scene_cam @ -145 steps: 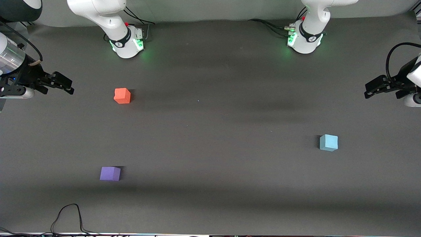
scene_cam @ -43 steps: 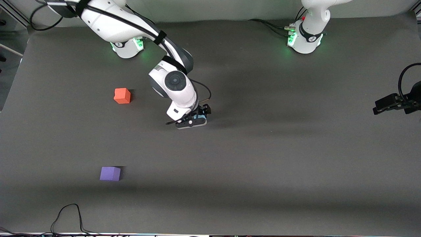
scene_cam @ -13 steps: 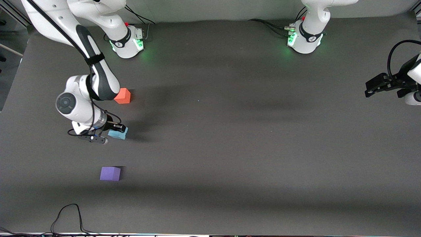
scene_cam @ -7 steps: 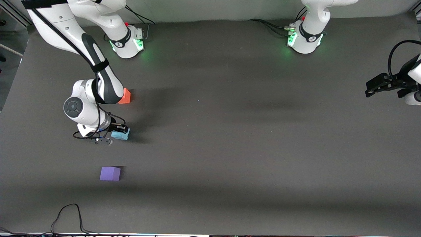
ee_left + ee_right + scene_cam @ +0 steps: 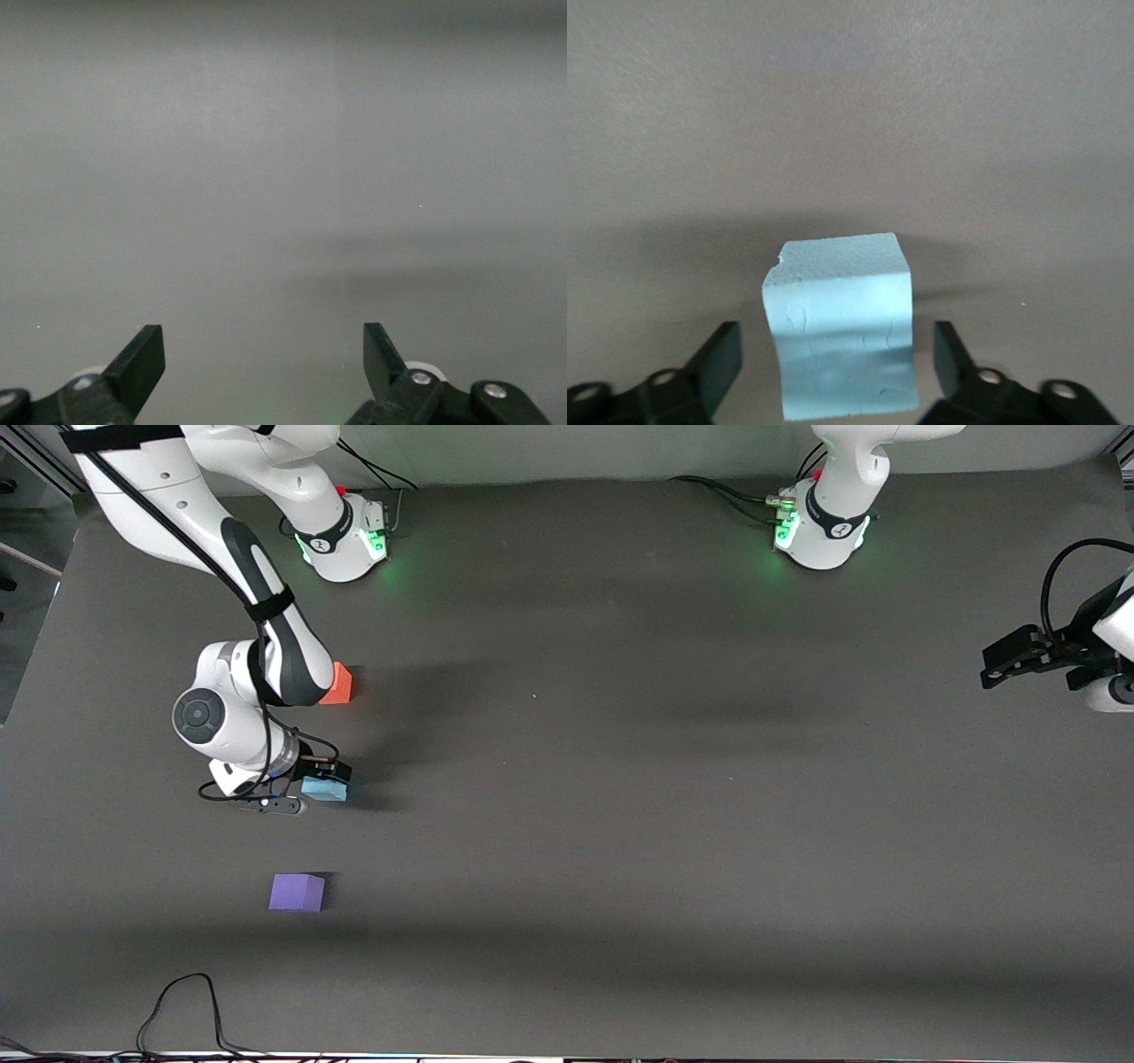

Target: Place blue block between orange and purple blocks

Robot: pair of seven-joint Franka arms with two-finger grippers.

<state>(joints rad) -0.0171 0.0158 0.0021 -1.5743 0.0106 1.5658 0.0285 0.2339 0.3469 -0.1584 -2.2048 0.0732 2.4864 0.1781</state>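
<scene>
The blue block point(image 5: 324, 788) sits on the dark table, between the orange block point(image 5: 340, 685) and the purple block point(image 5: 297, 892). The orange block is farther from the front camera and partly hidden by the right arm. The purple block is nearer to the camera. My right gripper point(image 5: 306, 786) is low around the blue block and open. In the right wrist view the blue block point(image 5: 837, 310) lies between the fingers of the right gripper point(image 5: 837, 359) with a gap on each side. My left gripper point(image 5: 1019, 660) waits open and empty at the left arm's end of the table, and it shows again in its own wrist view point(image 5: 264, 354).
A black cable point(image 5: 186, 1001) loops on the table near its front edge, nearer to the camera than the purple block. The two arm bases point(image 5: 341, 540) point(image 5: 824, 527) stand along the edge farthest from the camera.
The right gripper carried the blue block over from the left arm's end and came down. Its fingers now stand clear of the block. The left arm has barely moved.
</scene>
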